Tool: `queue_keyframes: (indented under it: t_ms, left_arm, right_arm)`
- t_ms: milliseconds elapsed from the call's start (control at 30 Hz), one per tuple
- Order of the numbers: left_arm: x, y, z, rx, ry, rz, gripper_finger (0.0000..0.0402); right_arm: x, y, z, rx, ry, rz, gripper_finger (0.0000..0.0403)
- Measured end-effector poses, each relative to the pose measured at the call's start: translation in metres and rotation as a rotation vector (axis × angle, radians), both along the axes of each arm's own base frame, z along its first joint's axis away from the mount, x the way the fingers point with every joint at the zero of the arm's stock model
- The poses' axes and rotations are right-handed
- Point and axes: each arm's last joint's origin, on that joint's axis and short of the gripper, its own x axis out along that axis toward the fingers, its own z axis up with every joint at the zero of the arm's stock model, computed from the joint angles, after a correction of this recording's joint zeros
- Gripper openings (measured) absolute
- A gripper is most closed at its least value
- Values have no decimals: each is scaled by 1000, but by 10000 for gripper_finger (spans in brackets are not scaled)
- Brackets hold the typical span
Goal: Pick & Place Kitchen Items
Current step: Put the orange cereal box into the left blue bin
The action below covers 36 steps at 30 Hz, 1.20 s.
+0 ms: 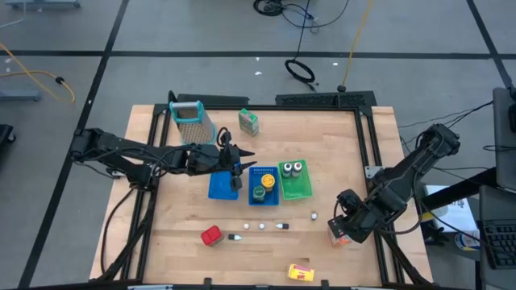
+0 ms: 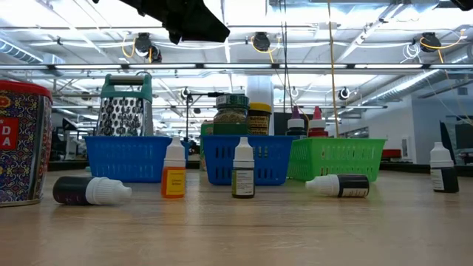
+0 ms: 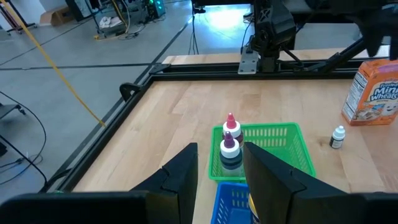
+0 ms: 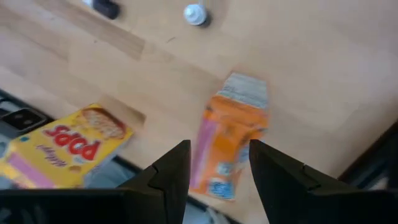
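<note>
My right gripper [image 4: 219,150] points steeply down at the table's near right corner [image 1: 345,227]. Its fingers stand open on either side of the upright orange packet [image 4: 233,134]. My left gripper [image 3: 221,155] hovers open and holds nothing above the blue trays [image 1: 219,187]; past it the green tray [image 3: 280,146] holds one purple-capped and one red-capped bottle. On the table are a red can [image 1: 211,235], a yellow box [image 1: 301,272], a green carton [image 1: 248,122] and a row of tiny bottles [image 1: 262,226], some upright, some on their sides. My right gripper has one finger on each side of the orange packet's top, coming from above. A thin gap shows beside one finger, and the other finger covers the packet's edge. Whether it touches I cannot tell. The packet stands on the table.
A metal grater [image 1: 190,121] stands at the far left. The second blue tray [image 1: 264,185] holds jars. One small bottle [image 1: 314,216] stands near the packet. The table's black frame rail [image 1: 372,173] runs close beside my right arm. Bare wood lies along the near left.
</note>
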Motion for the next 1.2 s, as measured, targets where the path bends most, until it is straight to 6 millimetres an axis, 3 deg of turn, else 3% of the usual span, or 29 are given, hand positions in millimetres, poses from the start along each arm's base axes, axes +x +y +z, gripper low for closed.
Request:
queue_keyframes:
  t_ms: [433,867,1200]
  left_arm:
    - [0,0,0,0,0,0,129]
    - [0,0,0,0,0,0,129]
    - [0,0,0,0,0,0,129]
  right_arm:
    - [1,7,0,10,6,-10,158]
    - [3,10,-3,5,13,-6,237]
    - [9,18,-17,-21,85,-21,245]
